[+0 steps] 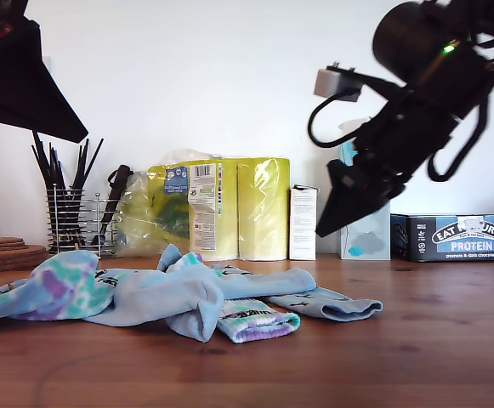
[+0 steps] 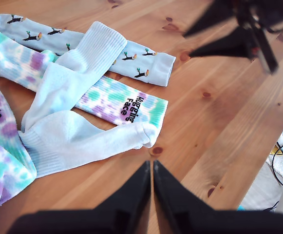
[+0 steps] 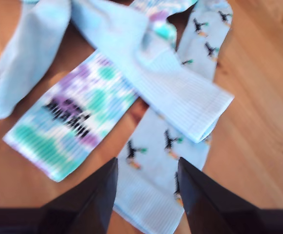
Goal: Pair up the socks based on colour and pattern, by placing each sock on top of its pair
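Nearest, my first gripper (image 2: 152, 168) is hovering with fingers pressed together, gripping nothing, above the desk's (image 2: 219, 131) front edge. Beyond, my second gripper (image 3: 146, 170) is hanging parted and empty over the bird-print sock (image 3: 156, 161) amid the socks (image 1: 178, 293) heaped mid-desk.

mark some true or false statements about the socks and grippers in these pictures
1. My first gripper is shut and empty. True.
2. My second gripper clamps a sock. False: it is open, above the bird sock.
3. The plain blue sock lies across the tie-dye sock. True.
4. The socks are sorted into separate pairs. False: they lie in one overlapping heap.
5. The table is wooden. True.
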